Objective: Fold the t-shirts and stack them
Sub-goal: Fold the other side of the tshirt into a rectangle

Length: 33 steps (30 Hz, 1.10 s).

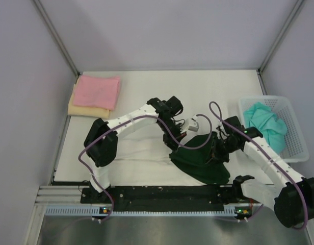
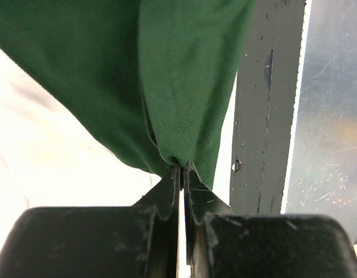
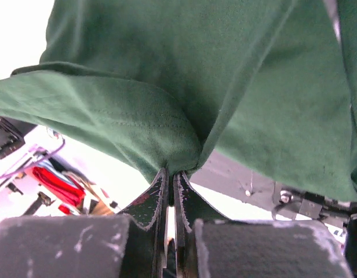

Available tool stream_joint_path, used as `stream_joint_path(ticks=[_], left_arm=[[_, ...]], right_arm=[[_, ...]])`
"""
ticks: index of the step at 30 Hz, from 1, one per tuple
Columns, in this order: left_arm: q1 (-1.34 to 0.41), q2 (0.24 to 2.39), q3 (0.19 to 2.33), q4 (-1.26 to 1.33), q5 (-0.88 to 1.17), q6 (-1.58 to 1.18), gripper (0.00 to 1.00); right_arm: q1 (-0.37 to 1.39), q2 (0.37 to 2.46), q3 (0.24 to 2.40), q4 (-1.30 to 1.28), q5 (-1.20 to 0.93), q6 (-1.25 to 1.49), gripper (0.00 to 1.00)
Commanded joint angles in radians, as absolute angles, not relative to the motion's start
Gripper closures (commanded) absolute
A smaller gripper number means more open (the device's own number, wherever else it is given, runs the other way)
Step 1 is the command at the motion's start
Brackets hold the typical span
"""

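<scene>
Nearest, along the table's front edge, a black mounting rail (image 1: 162,193) carries both arm bases. Just beyond it, right of centre, a dark green t-shirt (image 1: 200,162) is bunched between the two arms above the white table (image 1: 141,161). Whether its lower folds rest on the table cannot be told.

The left gripper (image 2: 182,168) reaches in from the left. Its fingers are closed tight on a pinched fold of the green cloth, which fans out from the fingertips. In that wrist view, the rail and a strip of bare metal run down the right side.

The right gripper (image 3: 170,172) comes in from the right. It is likewise clamped on a gathered hem of the same shirt, with a stitched seam visible just past the tips.

Farther back on the right stands a white mesh basket (image 1: 298,148), which holds a crumpled teal t-shirt (image 1: 266,123).

At the far left corner, well apart from the arms, a folded pink t-shirt (image 1: 98,91) lies on top of a folded pale yellow t-shirt (image 1: 84,108). The yellow edges show along the left and near sides.
</scene>
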State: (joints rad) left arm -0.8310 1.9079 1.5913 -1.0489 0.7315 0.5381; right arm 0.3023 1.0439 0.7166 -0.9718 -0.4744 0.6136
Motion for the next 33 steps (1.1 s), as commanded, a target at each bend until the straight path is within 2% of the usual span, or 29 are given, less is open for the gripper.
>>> stream_joint_path(ticks=[1,9,17,18,20,22,26,33], left_arm=[[-0.824,1.847,1.615,-1.103,0.727,0.578,1.0],[-0.824,1.838,1.597,-1.124,0.732,0.603,1.0],[-0.825,1.919,1.552,-0.986,0.622,0.581,1.0],[-0.824,1.945,1.558,-0.979,0.608,0.578,1.0],[-0.825,1.985,1.568,-0.962,0.597,0.572,1.0],[-0.824,2.019,1.569,-0.962,0.606,0.569,1.0],[-0.825,2.042,1.554,-0.982,0.652,0.584,1.0],[-0.825,1.999,1.514,-0.985,0.676,0.595,0.99]], right_arm=[[0.336,1.005,0.749,-1.126,-0.528,0.568,1.0],[0.411,1.018,0.69,-1.141,-0.591,0.561,1.0],[0.388,1.117,0.686,-1.028,-0.391,0.56,1.0],[0.387,1.14,0.678,-1.005,-0.371,0.566,0.97],[0.387,1.178,0.66,-0.963,-0.341,0.577,0.71],[0.385,1.195,0.67,-0.963,-0.319,0.577,0.6],[0.385,1.134,0.713,-0.973,-0.238,0.597,0.57],[0.387,1.091,0.73,-0.81,-0.254,0.623,0.61]])
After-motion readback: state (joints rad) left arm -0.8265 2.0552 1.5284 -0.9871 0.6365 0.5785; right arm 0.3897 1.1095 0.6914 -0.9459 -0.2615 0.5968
